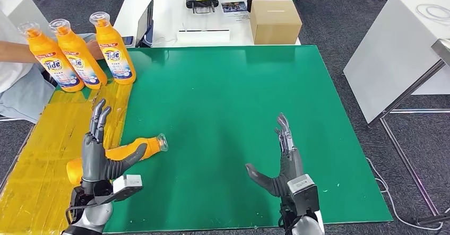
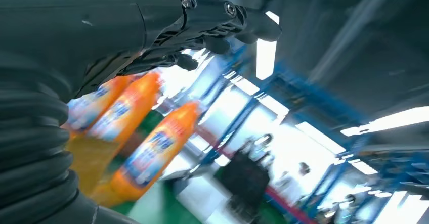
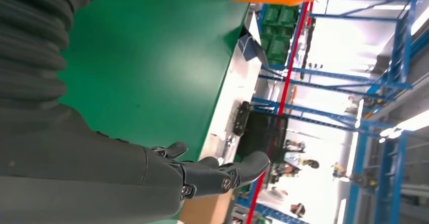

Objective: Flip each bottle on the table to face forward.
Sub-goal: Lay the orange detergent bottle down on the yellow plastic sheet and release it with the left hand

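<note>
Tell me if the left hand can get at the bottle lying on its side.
Probably yes. The left hand hangs right over the lying bottle, fingers apart and thumb stretched along it, with nothing between them. The three upright bottles stand farther back, out of the way.

The green worktop [image 1: 228, 113] lies bare across its middle, so both of my robot hands have open room there. My right robot hand [image 1: 284, 158] hovers over that bare green with fingers spread, nothing near it. My left robot hand [image 1: 98, 150] has fingers spread above the lying bottle [image 1: 127, 151], which blocks the worktop just beneath it. At the worktop's far left corner three upright bottles [image 1: 79, 54] stand in a row, a person's arm [image 1: 16, 52] behind them. Beyond the far edge, a cardboard box [image 1: 275, 22] sits on a white table [image 1: 164, 12].
</note>
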